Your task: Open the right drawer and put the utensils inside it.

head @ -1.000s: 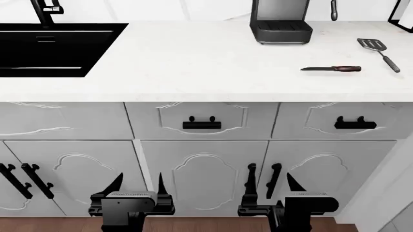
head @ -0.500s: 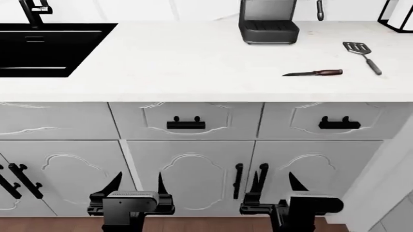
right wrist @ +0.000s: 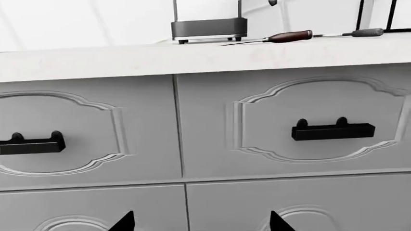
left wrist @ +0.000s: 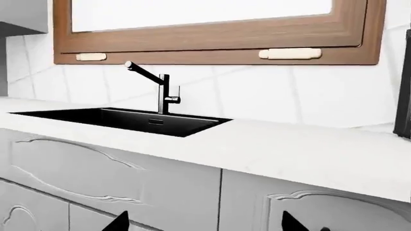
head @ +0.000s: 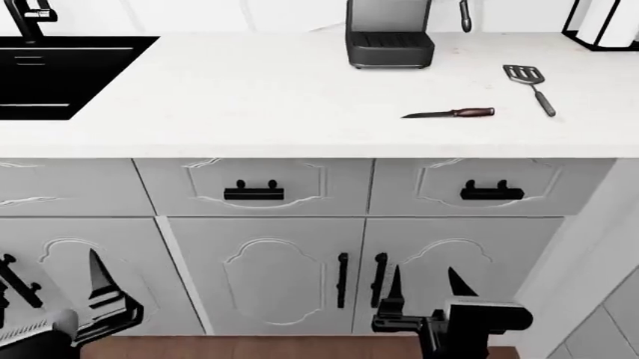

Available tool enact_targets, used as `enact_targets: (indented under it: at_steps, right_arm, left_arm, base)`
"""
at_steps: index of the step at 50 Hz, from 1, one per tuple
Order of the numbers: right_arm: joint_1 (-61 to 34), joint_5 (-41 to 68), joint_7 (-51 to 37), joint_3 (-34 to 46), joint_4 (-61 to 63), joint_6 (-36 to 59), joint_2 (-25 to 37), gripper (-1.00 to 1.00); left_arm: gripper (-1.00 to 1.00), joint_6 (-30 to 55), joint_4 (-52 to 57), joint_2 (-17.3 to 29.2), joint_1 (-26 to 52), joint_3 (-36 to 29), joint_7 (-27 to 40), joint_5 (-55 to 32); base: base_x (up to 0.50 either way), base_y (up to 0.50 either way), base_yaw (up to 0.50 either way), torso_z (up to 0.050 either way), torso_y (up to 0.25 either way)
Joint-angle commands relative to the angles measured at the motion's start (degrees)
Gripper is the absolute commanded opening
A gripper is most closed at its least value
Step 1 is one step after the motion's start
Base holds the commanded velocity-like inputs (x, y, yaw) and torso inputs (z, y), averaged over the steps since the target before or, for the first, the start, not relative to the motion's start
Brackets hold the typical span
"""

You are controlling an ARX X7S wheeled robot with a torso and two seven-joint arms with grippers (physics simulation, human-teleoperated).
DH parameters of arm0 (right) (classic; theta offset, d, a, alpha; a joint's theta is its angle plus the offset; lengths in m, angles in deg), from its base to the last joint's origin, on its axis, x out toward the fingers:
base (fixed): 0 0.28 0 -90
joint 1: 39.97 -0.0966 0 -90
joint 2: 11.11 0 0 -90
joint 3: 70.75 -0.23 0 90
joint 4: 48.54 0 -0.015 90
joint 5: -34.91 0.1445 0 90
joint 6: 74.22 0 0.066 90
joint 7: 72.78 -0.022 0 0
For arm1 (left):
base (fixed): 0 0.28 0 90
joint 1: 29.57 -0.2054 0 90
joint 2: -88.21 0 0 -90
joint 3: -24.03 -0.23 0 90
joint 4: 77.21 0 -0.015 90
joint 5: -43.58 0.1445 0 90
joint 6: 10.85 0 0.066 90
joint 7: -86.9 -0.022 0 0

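Note:
The right drawer (head: 439, 183) is shut under the white counter, its black bar handle (head: 491, 193) facing me; the right wrist view shows this drawer (right wrist: 270, 120) and handle (right wrist: 332, 130) close up. The knife (head: 450, 114) with its reddish-brown handle lies on the counter above it, and the dark slotted spatula (head: 529, 81) lies just behind to the right. Both show at the counter edge in the right wrist view: knife (right wrist: 282, 37), spatula handle (right wrist: 361, 32). My right gripper (head: 426, 284) is open and empty, low before the cabinet doors. My left gripper (left wrist: 205, 226) is open and empty at the lower left.
A black sink (head: 60, 75) with a faucet (left wrist: 157, 86) is set in the counter at left. A dark appliance (head: 390, 37) stands at the back. A second drawer (head: 254, 187) sits left of the right one, cabinet doors (head: 269, 277) below. A pale side panel (head: 599, 247) rises at right.
The head view has shifted right, so the counter, the drawers and the utensils slid left. My left gripper has swung out to the lower left corner. The right gripper stays low, open.

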Motion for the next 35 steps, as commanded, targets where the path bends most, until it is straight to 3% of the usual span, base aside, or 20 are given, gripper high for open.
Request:
enact_targets:
  at_steps: [1,20,35]
  right_arm:
    - [0.04,0.85,-0.99,0.82,0.04,-0.37,0.65,1.00]
    - [-0.17,2.11,-2.35,2.03,-0.10,-0.09,1.71,1.00]
    - [-0.07,1.69,-3.39,3.26,-0.07,-1.01,2.54,1.00]
  left_arm:
    - [1.00,0.98,15.27,1.35,-9.23,13.55,3.63,-6.82]
    - [1.00,-0.39,18.46,1.77,-11.72,16.94,4.84,-9.52]
    - [1.00,-1.36,18.25,2.06,-12.36,17.05,5.29,-9.67]
  base:
    - [0.12,-0.25,0.00,0.000,0.000]
    - [0.11,-0.41,0.00,0.000,0.000]
    - [0.24,-0.13,0.00,0.000,0.000]
